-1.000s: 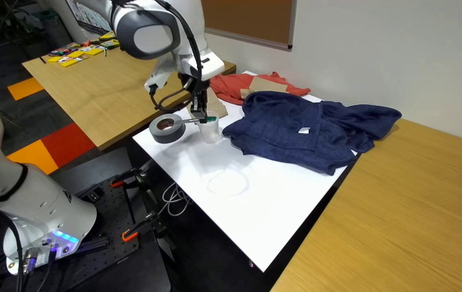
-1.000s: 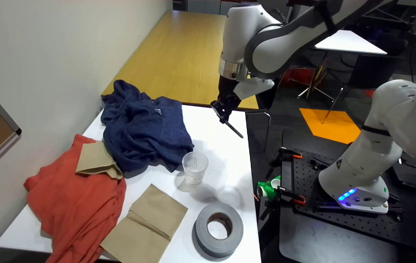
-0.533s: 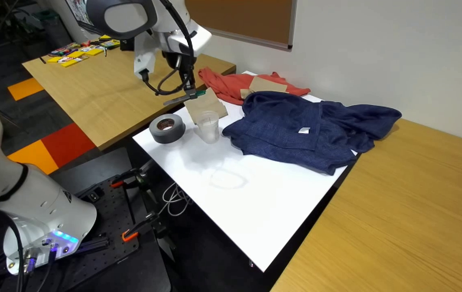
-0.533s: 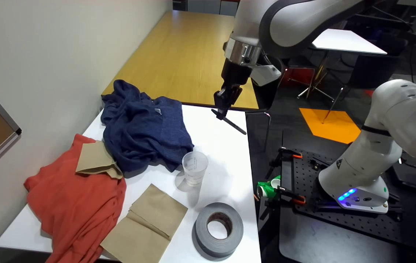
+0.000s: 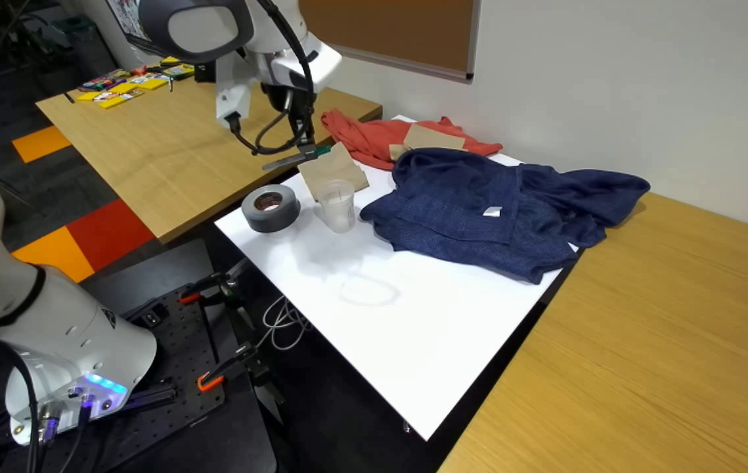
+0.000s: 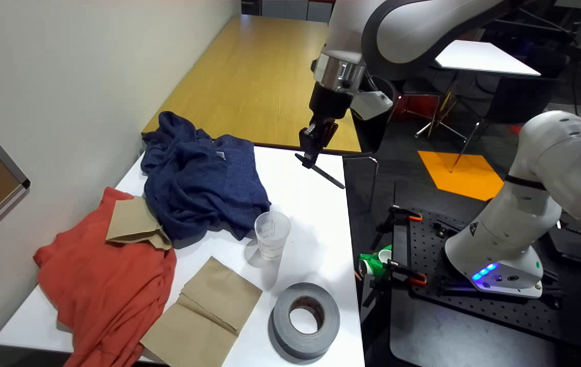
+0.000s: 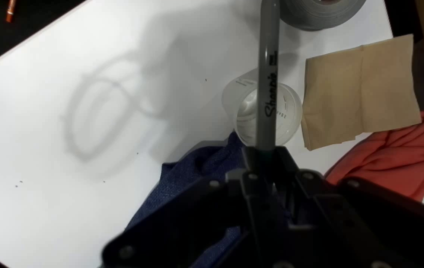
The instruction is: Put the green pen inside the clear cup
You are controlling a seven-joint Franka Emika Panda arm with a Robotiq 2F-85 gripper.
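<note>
My gripper (image 5: pixel 307 152) is shut on the green pen (image 5: pixel 280 161), which has a grey body and a green end. The pen is held crosswise, nearly level, above the table. In an exterior view the gripper (image 6: pixel 309 162) and pen (image 6: pixel 328 177) show well above the table, farther back than the cup. The clear cup (image 5: pixel 338 209) stands upright on the white table, also seen in an exterior view (image 6: pixel 272 235). In the wrist view the pen (image 7: pixel 267 82) crosses in front of the cup (image 7: pixel 290 111), and the gripper's fingertips (image 7: pixel 266 156) cover the pen's green end.
A grey tape roll (image 6: pixel 298 334) lies beside the cup. Brown paper (image 6: pixel 219 300) lies flat nearby. A blue cloth (image 6: pixel 203 183) is close to the cup. A red cloth (image 6: pixel 111 285) lies by the wall with brown paper (image 6: pixel 134 221) on it.
Over the past second my gripper has risen with the pen and shifted up and left in an exterior view. In the last half second it has barely moved. The cup has not moved.
</note>
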